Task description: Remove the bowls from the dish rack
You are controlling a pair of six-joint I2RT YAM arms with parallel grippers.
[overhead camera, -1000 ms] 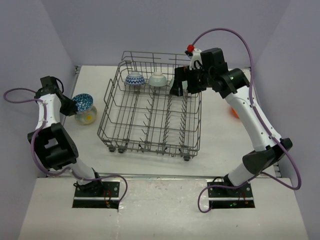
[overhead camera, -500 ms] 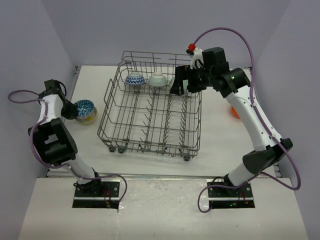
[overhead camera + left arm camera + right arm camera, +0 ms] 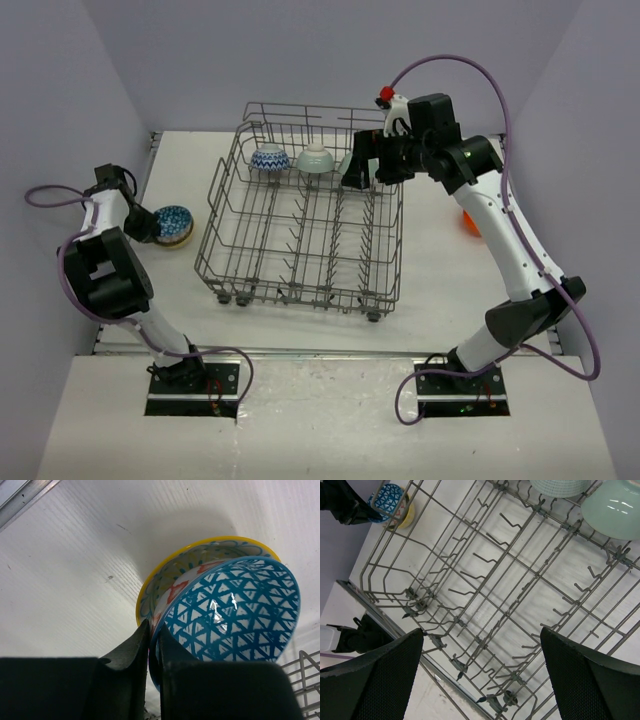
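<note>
The blue triangle-pattern bowl [image 3: 235, 615] is seated on top of the stack on the table [image 3: 440, 270], left of the dish rack [image 3: 300, 283]. Under it is the yellow-rimmed bowl [image 3: 165, 575]. Its rim is pinched on the left side by the left gripper [image 3: 151, 630], with the 2 fingers pressed close and the rim between them. Placement is judged done bar the release: fingers to be opened and drawn straight off the rim so the stack is not dragged.

3 bowls are left in the rack's far row: the blue-and-white zigzag bowl [image 3: 270, 158], a mint bowl [image 3: 316, 158] and a second mint bowl [image 3: 615, 507], which is partly hidden by the right gripper in the top view. The orange bowl [image 3: 470, 222] is on the table, right of the rack.

Right gripper [image 3: 482, 630]: fingers spread wide, nothing held, hung over the rack's far-right part. In its wrist view the second mint bowl lies beyond and to the right of the fingers. All 3 are far nearer the right arm, so the next pick is judged to be its job.

Versus 1.0 s ago: the blue bowl was held tilted above the stack and is now lowered into it. The left wrist has been brought down and nearer. The right arm is barely shifted.
</note>
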